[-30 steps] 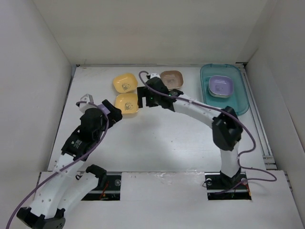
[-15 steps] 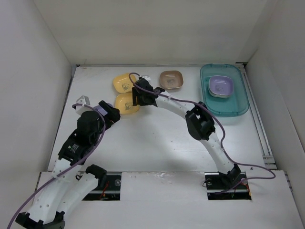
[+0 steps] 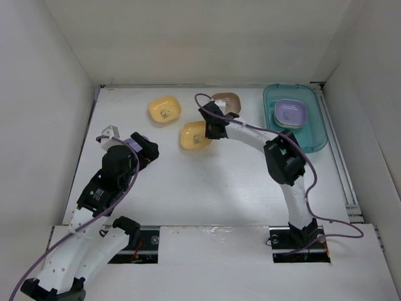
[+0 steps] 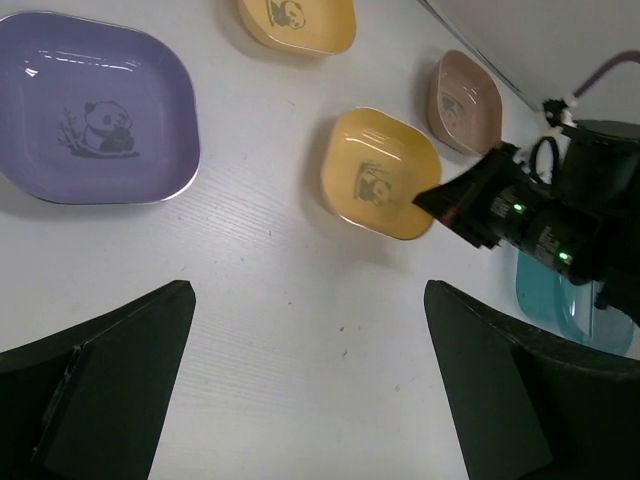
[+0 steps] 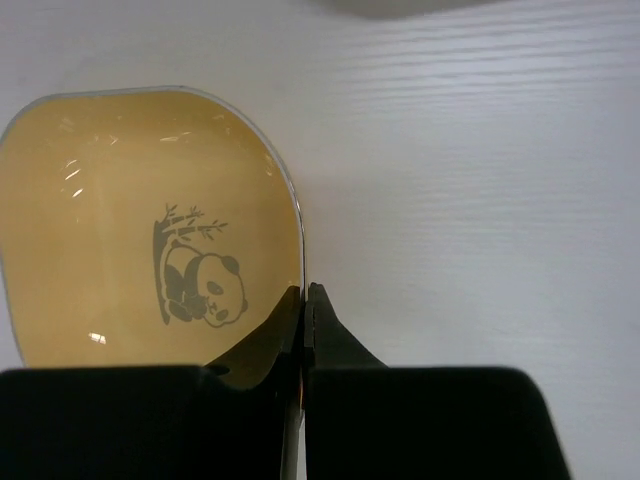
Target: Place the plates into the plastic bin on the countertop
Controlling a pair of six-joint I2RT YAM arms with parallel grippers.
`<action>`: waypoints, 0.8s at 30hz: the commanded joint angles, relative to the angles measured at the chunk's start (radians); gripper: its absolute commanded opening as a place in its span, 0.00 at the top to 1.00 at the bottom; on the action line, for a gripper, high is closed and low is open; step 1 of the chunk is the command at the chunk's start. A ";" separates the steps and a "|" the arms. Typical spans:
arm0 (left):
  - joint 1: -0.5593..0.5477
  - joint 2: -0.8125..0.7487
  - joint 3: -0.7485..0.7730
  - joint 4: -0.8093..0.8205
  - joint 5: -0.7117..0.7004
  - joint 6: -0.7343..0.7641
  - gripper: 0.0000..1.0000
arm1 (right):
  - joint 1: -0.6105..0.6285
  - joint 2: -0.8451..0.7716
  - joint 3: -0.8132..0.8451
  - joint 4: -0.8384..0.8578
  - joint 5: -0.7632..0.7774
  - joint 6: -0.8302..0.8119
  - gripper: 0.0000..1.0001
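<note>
Rightward goes the carried yellow plate [image 3: 195, 135], pulled from its spot close by the left arm out to mid-counter, the right arm folding back with it. Far left, the left gripper [image 4: 308, 290] hangs with fingers spread wide and nothing between them, over the countertop [image 3: 207, 182] just beside the loose lavender plate [image 4: 95, 110]. Next along, the back yellow plate [image 3: 165, 110] sits untouched. Now the action: the right gripper [image 3: 212, 128] has its fingers pressed together on the carried plate's right rim. Past it comes the brown plate [image 3: 229, 102], partly hidden by the arm. At far right is the plastic bin [image 3: 313, 135], with a binned lavender plate [image 3: 290, 113] inside.

To do this well, I'd keep the pinch firm and the plate level. Lift clear of the brown plate and the bin's low wall, then set it beside or onto the one there.

The right wrist view shows the rim nipped between the fingertips, near the panda mark [image 5: 195, 275], which the top view cannot show. Only the left wrist view shows a shadow under the plate, hinting it's off the surface.
</note>
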 commanded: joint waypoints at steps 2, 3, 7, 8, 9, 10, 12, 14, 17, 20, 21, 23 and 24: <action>-0.004 0.007 -0.007 0.041 0.015 0.022 0.00 | -0.085 -0.260 -0.161 -0.006 0.078 -0.059 1.00; -0.004 0.018 -0.007 0.042 0.029 0.031 0.00 | -0.110 -0.294 -0.174 -0.006 0.078 -0.076 1.00; -0.004 0.029 -0.007 0.051 0.049 0.041 0.00 | -0.307 -0.402 -0.183 -0.016 -0.025 -0.194 1.00; -0.004 0.029 -0.007 0.051 0.049 0.041 0.00 | -0.352 -0.413 -0.183 -0.016 -0.072 -0.220 1.00; -0.004 0.029 -0.016 0.060 0.049 0.041 0.00 | -0.395 -0.422 -0.183 -0.004 -0.124 -0.266 1.00; -0.004 0.029 -0.017 0.060 0.058 0.041 0.00 | -0.441 -0.422 -0.183 0.005 -0.183 -0.288 1.00; -0.004 0.029 -0.017 0.060 0.058 0.041 0.00 | -0.564 -0.422 -0.152 0.005 -0.300 -0.312 1.00; -0.004 0.029 -0.017 0.060 0.058 0.050 0.00 | -0.651 -0.394 -0.141 -0.004 -0.331 -0.334 1.00; -0.004 0.029 -0.017 0.060 0.058 0.050 0.00 | -0.717 -0.354 -0.115 -0.004 -0.301 -0.347 1.00; -0.004 0.029 -0.006 0.051 0.058 0.059 0.00 | -0.771 -0.324 -0.091 0.005 -0.318 -0.348 1.00; -0.004 0.029 -0.006 0.051 0.058 0.059 0.00 | -0.797 -0.324 -0.074 -0.004 -0.318 -0.348 1.00; -0.004 0.029 -0.006 0.051 0.058 0.059 0.00 | -0.825 -0.301 -0.053 -0.004 -0.318 -0.348 1.00; -0.004 0.029 -0.006 0.051 0.068 0.059 0.00 | -0.839 -0.301 -0.043 -0.004 -0.318 -0.348 1.00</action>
